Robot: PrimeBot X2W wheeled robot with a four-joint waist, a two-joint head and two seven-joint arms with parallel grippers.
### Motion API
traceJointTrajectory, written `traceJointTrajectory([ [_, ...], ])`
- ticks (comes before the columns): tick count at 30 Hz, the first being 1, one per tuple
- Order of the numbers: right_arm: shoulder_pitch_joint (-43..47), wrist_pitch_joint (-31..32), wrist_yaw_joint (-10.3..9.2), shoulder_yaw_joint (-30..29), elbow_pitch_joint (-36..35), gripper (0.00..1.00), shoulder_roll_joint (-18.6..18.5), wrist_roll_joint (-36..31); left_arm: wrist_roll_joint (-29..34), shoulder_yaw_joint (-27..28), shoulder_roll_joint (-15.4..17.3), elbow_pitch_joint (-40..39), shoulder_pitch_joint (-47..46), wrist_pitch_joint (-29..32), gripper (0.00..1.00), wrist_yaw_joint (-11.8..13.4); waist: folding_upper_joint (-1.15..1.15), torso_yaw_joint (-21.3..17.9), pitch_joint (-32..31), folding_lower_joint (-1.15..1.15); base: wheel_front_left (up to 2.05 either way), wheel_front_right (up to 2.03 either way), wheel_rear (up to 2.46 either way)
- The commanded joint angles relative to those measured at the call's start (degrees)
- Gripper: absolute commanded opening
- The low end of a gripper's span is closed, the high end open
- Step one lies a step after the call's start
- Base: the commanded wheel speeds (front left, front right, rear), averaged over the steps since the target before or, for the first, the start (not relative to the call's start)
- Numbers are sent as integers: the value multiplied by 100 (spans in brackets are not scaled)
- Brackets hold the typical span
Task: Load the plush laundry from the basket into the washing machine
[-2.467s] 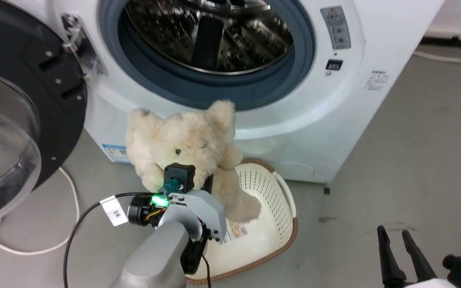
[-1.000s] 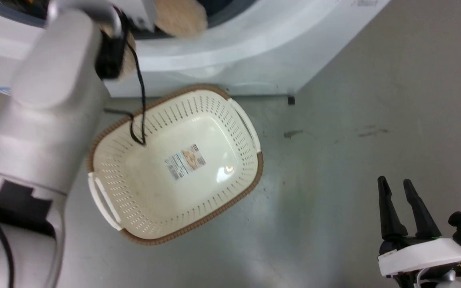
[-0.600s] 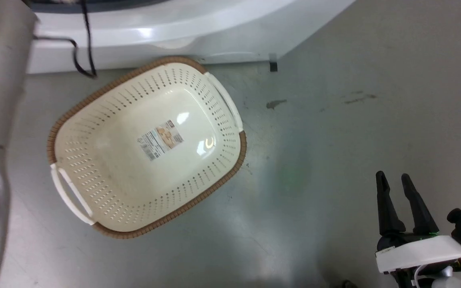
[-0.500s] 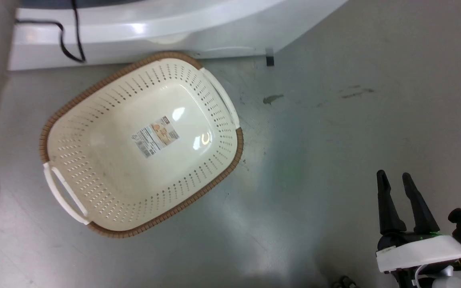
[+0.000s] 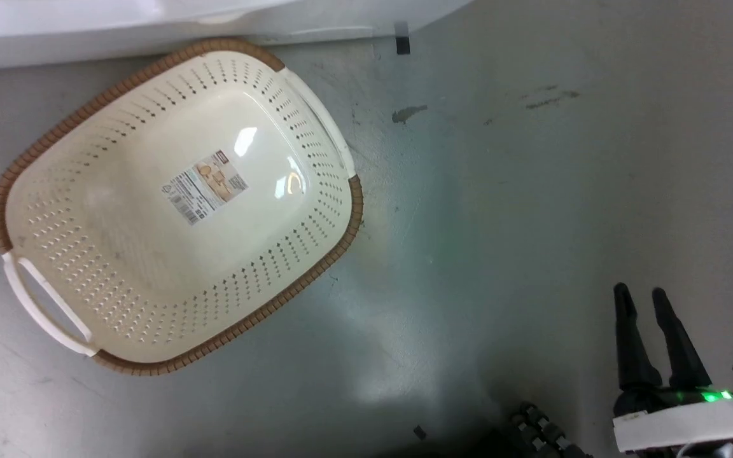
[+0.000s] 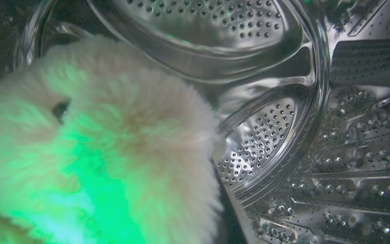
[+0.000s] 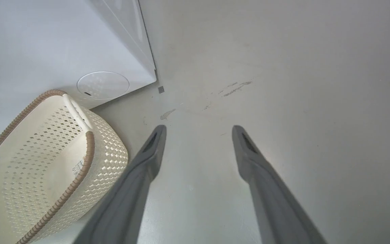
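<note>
The plush laundry (image 6: pixel 113 135), fluffy cream fur lit green, hangs close before the left wrist camera inside the washing machine's steel drum (image 6: pixel 266 135). My left gripper (image 6: pixel 195 169) is buried in the fur and shut on it; one dark finger (image 6: pixel 227 206) shows along the toy's right side. The basket (image 5: pixel 354 210) sits on the floor with nothing but its label sticker inside, against the washing machine's white front (image 5: pixel 86 19). My right gripper (image 5: pixel 640 292) hovers open over bare floor, well right of the basket (image 7: pixel 90 145), fingers (image 7: pixel 147 162) spread with nothing between them (image 7: pixel 199 128).
The grey floor (image 5: pixel 532 191) stretches to the right of the basket, with a few dark scuff marks (image 5: pixel 408 114). A small black square on the floor marks the washer's lower right corner. The washer's round filter cover (image 7: pixel 103 84) shows above the basket.
The plush went up out of the basket and into the drum with my left gripper. The head camera tilted down and right, so the left arm left its picture. The right gripper stayed open.
</note>
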Motion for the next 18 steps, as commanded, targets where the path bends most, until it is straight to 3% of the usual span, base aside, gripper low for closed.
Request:
traceJointTrajectory([
  [1, 70, -59, 3, -44, -36, 100, -9, 34, 79, 49, 31, -65, -23, -32, 0, 21, 0, -29, 93, 0, 0, 0, 0],
  [9, 179, -137, 3, -102, -15, 100, -9, 114, 152, 223, -8, -83, -62, -32, 0, -13, 0, -47, 322, 0, 0, 0, 0],
  [18, 232, -189, 3, -75, -54, 100, -9, 142, 79, 283, -169, 572, -30, 7, 0, -134, 0, -28, 420, 0, 0, 0, 0],
])
